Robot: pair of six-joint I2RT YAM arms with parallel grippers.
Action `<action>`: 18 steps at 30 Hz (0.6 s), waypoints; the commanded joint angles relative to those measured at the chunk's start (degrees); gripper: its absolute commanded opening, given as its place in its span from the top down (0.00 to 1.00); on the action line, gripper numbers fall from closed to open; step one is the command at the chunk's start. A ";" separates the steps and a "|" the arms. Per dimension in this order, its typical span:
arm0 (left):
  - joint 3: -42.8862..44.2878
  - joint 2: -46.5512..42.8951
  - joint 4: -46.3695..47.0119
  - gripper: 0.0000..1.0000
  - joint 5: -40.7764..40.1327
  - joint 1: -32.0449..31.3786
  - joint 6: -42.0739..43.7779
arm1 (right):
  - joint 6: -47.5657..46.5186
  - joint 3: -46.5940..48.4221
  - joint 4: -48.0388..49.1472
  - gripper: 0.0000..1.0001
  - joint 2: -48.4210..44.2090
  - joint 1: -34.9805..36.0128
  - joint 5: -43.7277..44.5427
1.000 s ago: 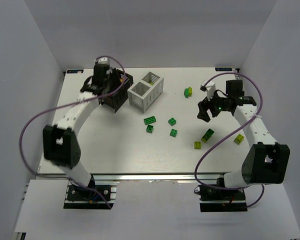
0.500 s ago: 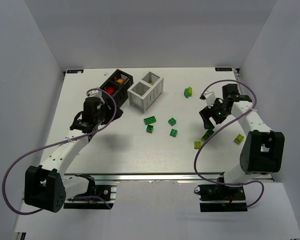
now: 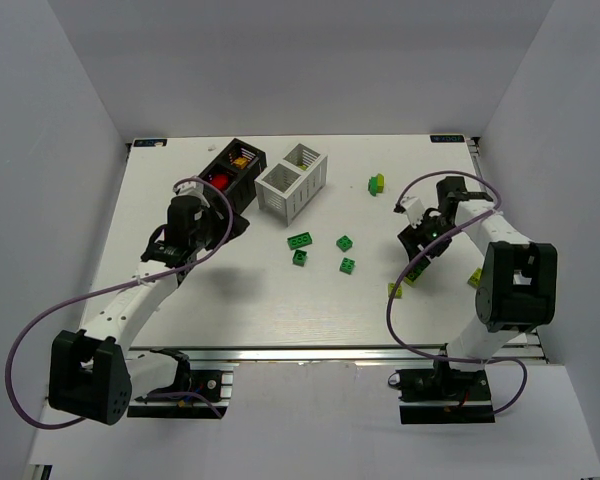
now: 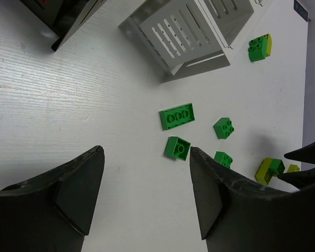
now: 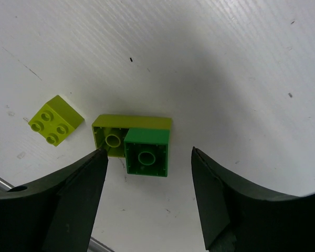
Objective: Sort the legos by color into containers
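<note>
**Right gripper [image 5: 148, 153] spread over brick pair [image 5: 131, 125]**

Jaws apart, straddling the joined yellow-green and green pair on the table [image 5: 226, 63]; nothing gripped. Left gripper [image 4: 145, 152] apart and empty to the left of loose green bricks [image 4: 177, 116], near the white rack [image 4: 184, 37]. Black rack [image 3: 235, 170] stands beside it.

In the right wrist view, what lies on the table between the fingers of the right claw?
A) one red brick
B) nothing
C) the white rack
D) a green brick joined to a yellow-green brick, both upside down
D: the green brick is stuck to the yellow-green brick, with their hollow undersides facing up, between the open fingers of the right claw.
</note>
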 commanded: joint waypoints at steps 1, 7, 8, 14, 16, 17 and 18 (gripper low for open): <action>-0.28 -1.00 1.56 0.24 1.16 0.28 -0.63 | -1.59 -1.14 0.01 0.30 0.86 -0.05 1.31; -0.37 -0.38 2.35 0.24 2.04 0.20 -1.24 | -2.38 -2.80 0.36 0.37 1.30 -0.14 1.66; -0.37 -0.29 2.79 0.24 2.56 0.28 -1.33 | -2.64 -3.07 0.36 0.42 1.13 -0.14 1.58; 0.07 2.25 7.52 0.24 10.10 -0.24 -4.14 | -4.23 -2.02 0.27 0.87 -0.63 -0.14 0.00; 0.24 4.09 10.94 0.24 12.57 -1.29 -5.98 | -4.58 0.08 -0.43 0.92 -2.21 -0.14 -2.11; 0.24 4.80 12.71 0.24 15.37 -1.73 -6.78 | -4.67 0.96 -0.78 0.94 -2.65 -0.14 -3.25; 0.16 5.50 14.12 0.24 16.62 -2.26 -8.35 | -4.84 1.93 -1.13 0.94 -3.61 -0.14 -6.04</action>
